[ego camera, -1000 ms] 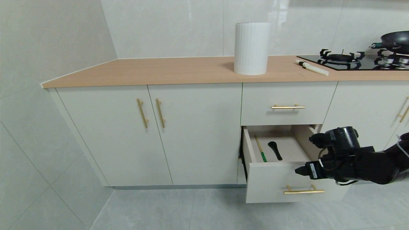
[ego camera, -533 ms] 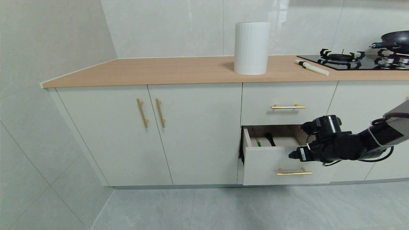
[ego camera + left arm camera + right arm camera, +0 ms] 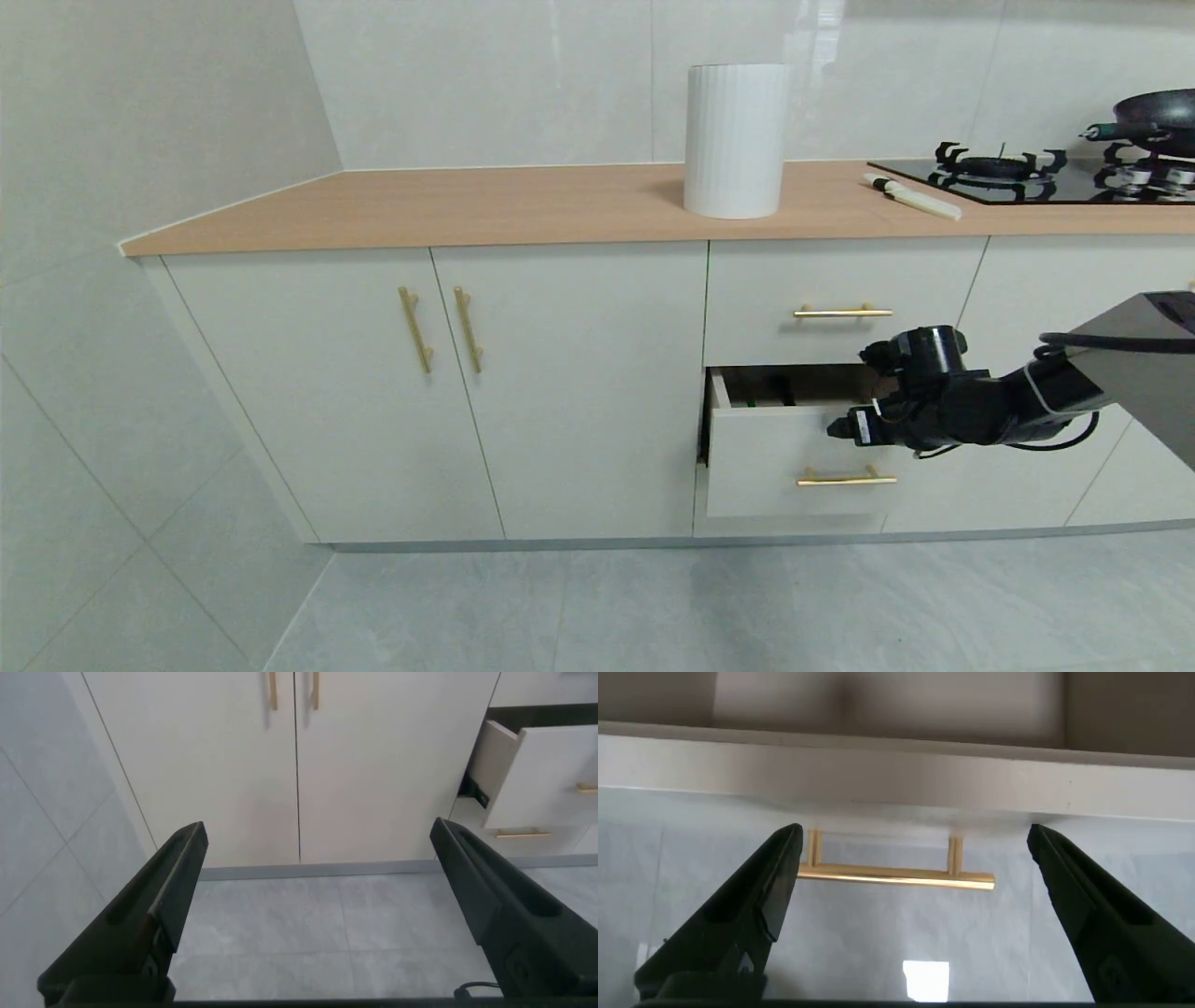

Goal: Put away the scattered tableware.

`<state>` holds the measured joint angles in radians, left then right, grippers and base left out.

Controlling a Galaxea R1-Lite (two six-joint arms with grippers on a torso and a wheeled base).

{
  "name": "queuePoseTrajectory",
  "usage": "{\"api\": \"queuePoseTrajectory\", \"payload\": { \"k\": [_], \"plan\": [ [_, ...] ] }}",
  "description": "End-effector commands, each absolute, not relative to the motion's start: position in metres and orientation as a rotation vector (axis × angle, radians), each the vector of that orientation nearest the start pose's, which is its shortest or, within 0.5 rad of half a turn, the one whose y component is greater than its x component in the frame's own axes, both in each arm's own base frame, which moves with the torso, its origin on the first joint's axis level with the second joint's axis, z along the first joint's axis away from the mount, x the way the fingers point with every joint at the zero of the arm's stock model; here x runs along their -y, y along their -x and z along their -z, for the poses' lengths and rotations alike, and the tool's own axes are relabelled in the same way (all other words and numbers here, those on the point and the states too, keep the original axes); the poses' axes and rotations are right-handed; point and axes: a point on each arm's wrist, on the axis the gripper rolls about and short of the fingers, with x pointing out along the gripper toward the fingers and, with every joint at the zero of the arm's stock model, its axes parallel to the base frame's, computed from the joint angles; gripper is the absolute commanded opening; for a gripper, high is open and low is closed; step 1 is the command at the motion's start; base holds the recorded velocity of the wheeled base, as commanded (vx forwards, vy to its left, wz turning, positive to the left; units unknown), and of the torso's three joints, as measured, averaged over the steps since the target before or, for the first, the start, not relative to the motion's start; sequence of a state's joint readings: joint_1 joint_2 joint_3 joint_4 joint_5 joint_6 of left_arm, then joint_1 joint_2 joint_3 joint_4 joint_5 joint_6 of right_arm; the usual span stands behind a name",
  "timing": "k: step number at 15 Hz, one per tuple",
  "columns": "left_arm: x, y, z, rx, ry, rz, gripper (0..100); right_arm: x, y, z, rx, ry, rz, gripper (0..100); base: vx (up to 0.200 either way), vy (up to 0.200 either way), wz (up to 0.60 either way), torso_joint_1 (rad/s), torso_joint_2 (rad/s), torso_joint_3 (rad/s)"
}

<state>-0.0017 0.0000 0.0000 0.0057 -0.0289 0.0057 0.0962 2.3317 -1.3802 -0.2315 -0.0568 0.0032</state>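
The robot was at the step of shutting the lower drawer [image 3: 794, 453]. The drawer was still partly open, with a wide gap at the top. The right gripper [image 3: 837, 430] was right at the top of the drawer front, above the gold handle [image 3: 846, 479]. Its jaws were spread wide and held nothing. In the gap I could see some green-tipped tableware [image 3: 750, 402]. It lay inside the drawer, behind the front and apart from the jaws. The next move probably needed 1 more soft, straight push so the front closed flat. The left gripper [image 3: 318, 833] hung low, well apart from the drawer, spread wide and holding nothing too. A pale knife [image 3: 910, 197] lay on the counter [image 3: 467, 205], so it may have been next
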Motion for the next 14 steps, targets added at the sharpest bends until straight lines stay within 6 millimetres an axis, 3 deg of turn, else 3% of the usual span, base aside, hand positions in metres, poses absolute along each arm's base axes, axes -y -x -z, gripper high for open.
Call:
{"api": "queuePoseTrajectory", "payload": {
  "k": [1,8,14],
  "plan": [
    [0.001,0.023,-0.075,-0.005,-0.006,0.031,100,-0.042,-0.456,-0.042,-0.714,0.048,-0.035,100,0.000,0.000,0.00,0.000,0.00,0.000],
    [0.001,0.023,-0.075,-0.005,-0.006,0.031,100,-0.034,-0.469,-0.044,-0.660,0.007,-0.005,100,0.000,0.000,0.00,0.000,0.00,0.000],
    [0.001,0.023,-0.075,-0.006,-0.006,0.029,100,-0.040,-0.483,-0.025,-0.524,0.016,0.040,100,0.000,0.000,0.00,0.000,0.00,0.000]
  ]
}}
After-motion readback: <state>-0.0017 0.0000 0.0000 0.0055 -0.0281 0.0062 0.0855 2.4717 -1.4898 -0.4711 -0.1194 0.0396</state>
